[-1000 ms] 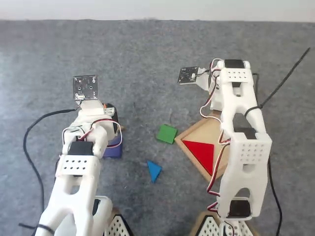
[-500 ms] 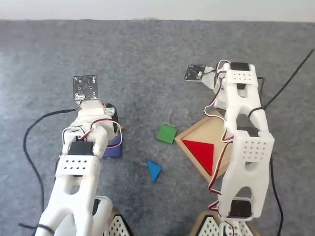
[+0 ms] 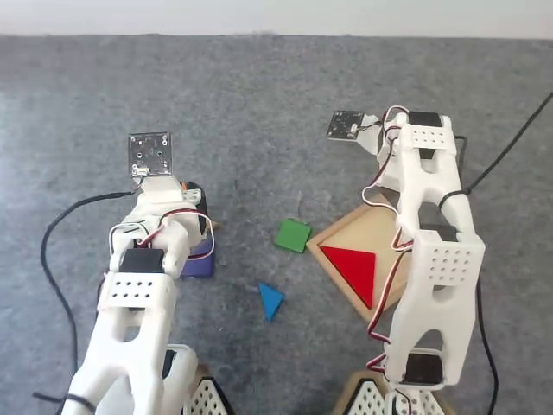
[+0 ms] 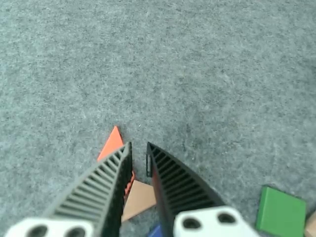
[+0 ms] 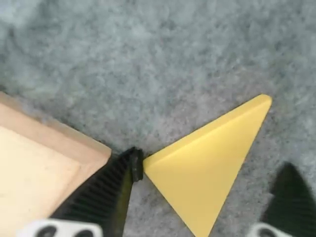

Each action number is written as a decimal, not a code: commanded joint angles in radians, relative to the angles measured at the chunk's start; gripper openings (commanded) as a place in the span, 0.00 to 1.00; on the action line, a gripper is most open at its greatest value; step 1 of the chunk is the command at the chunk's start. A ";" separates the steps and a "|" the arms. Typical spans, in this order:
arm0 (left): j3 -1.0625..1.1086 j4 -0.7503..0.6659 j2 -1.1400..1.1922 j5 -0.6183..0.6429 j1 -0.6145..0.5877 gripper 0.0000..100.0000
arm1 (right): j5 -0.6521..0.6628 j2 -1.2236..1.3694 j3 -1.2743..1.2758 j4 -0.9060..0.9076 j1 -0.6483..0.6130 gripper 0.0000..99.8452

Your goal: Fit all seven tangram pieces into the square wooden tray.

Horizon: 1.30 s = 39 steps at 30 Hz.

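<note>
The square wooden tray (image 3: 365, 226) lies under my right arm and holds a red triangle (image 3: 352, 263). On the carpet left of it are a green square (image 3: 293, 234) and a small blue triangle (image 3: 270, 299). A purple piece (image 3: 199, 264) peeks out beside my left arm. My right gripper (image 5: 211, 167) is open, its fingers on either side of a yellow triangle (image 5: 207, 173) that lies just off the tray's corner (image 5: 49, 163). My left gripper (image 4: 138, 146) is shut and holds nothing, above an orange triangle (image 4: 112, 142) and a tan piece (image 4: 140, 197).
Grey carpet covers the table, with open room at the back and centre. Cables trail from both arms, one black lead running off to the right (image 3: 510, 130). The green square (image 4: 281, 215) also lies beside my left gripper.
My right arm has swung a little to the right and away from the tray's middle. The left arm and the loose pieces have not moved.
</note>
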 commanded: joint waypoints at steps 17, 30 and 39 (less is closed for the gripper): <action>-0.008 -0.028 0.002 -0.011 0.009 0.05 | -0.051 -0.048 -0.023 0.045 0.042 0.05; -0.008 -0.028 0.002 -0.011 0.009 0.05 | -0.054 -0.357 -0.023 0.249 -0.001 0.01; -0.008 -0.028 0.000 -0.011 0.009 0.05 | -0.040 -0.403 -0.021 0.255 0.016 0.02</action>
